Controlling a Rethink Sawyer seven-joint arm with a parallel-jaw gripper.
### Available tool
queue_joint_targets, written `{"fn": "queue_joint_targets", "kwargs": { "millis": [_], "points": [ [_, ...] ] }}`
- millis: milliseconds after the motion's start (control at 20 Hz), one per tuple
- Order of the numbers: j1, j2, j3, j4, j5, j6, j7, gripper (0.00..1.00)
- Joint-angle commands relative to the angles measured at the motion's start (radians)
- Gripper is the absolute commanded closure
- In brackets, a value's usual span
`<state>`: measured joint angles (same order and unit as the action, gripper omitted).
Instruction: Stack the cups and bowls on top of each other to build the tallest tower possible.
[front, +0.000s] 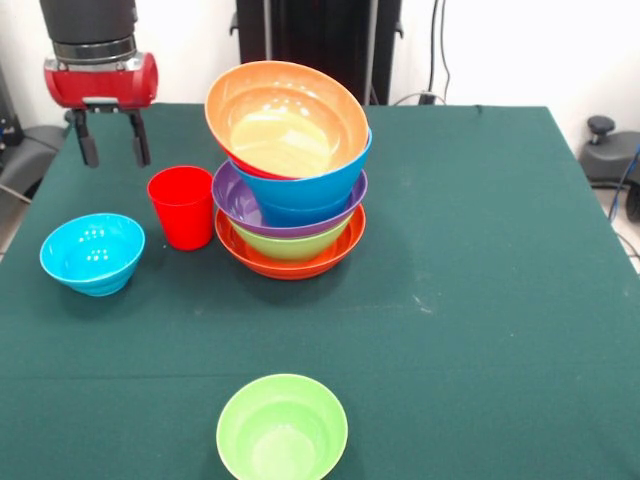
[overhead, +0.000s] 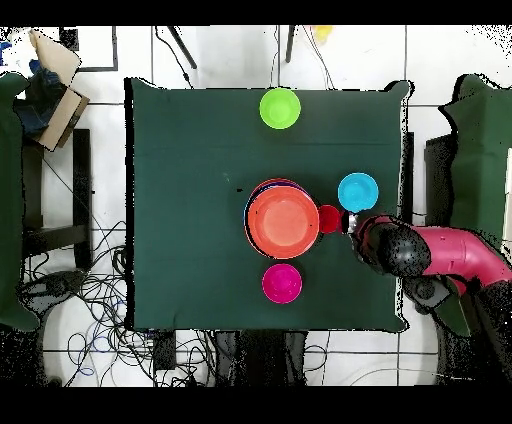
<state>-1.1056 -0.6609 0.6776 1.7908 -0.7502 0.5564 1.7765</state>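
Observation:
The tower (front: 290, 190) stands mid-table: a wide orange bowl (front: 290, 262) as base, then a green, a purple (front: 240, 205) and a blue bowl (front: 310, 185), with a tilted wide orange bowl (front: 285, 118) on top. From above the tower (overhead: 283, 222) shows mostly that top bowl. The red cup (front: 182, 205) stands upright just left of it. My gripper (front: 113, 145) hangs open and empty above the table, behind and left of the cup (overhead: 329, 218). A blue bowl (front: 92, 252) sits in front of the gripper.
A lone green bowl (front: 282, 428) sits at the near edge of the green-clothed table (front: 480, 250). A magenta bowl (overhead: 282, 283) lies beside the tower in the overhead view, hidden behind it in the front view. My arm (overhead: 420, 250) reaches in over the table edge.

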Motion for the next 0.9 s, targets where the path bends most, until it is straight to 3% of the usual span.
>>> {"fn": "queue_joint_targets", "kwargs": {
  "millis": [50,350,900],
  "points": [
    [0.086,0.022,-0.067,0.039,-0.039,-0.062,0.057,0.00],
    [0.108,0.033,-0.086,0.030,-0.034,-0.077,0.062,0.00],
    [0.142,0.144,-0.143,-0.048,-0.074,-0.168,0.051,0.00]
  ]
}}
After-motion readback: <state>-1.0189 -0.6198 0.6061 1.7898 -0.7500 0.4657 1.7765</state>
